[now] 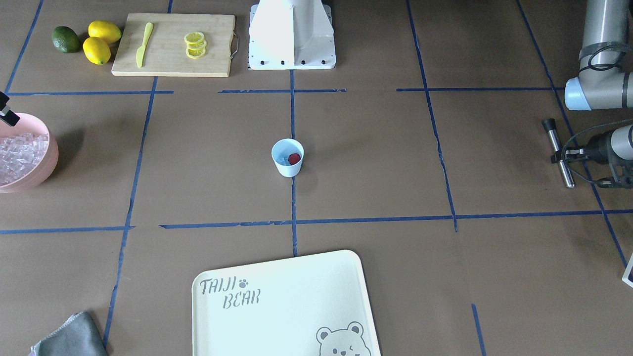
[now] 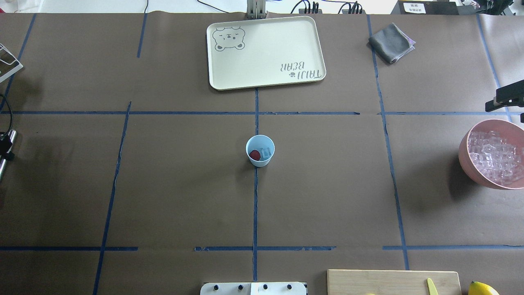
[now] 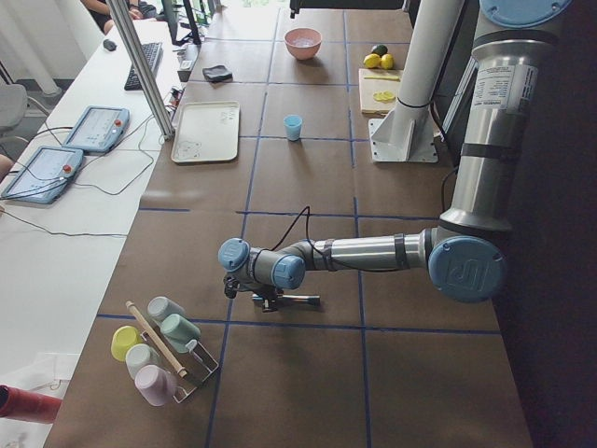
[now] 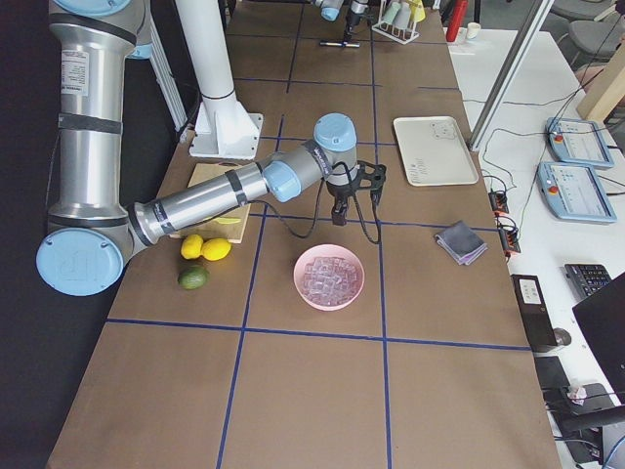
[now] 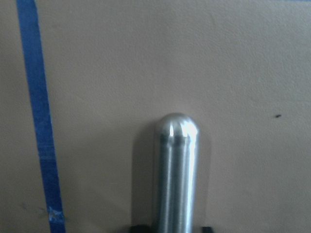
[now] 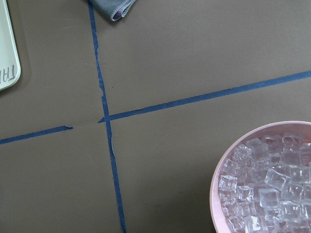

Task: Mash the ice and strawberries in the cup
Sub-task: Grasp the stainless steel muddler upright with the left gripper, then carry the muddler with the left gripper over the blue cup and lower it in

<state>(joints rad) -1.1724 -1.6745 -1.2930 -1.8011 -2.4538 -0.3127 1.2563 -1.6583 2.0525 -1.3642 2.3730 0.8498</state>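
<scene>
The light-blue cup (image 1: 287,165) (image 2: 260,160) stands upright at the table's middle. A red strawberry (image 1: 294,158) (image 2: 255,155) and a little clear ice (image 1: 283,159) (image 2: 266,153) lie in it. My left gripper (image 1: 563,157) is far from the cup at the table's left end. It is half open and closing on a metal muddler rod (image 1: 558,148) (image 5: 176,170) that lies level on the table. My right gripper (image 2: 504,100) hangs at the other end, beside a pink bowl (image 2: 466,164) full of ice cubes (image 2: 493,155) (image 6: 267,194). Its fingers are open.
A cream bear tray (image 2: 266,78) lies on the far side of the cup. A grey cloth (image 2: 391,42) lies near it. A cutting board (image 1: 173,64) with lemon slices and a yellow knife, lemons (image 1: 96,49) and a lime sit near the robot base (image 1: 292,34).
</scene>
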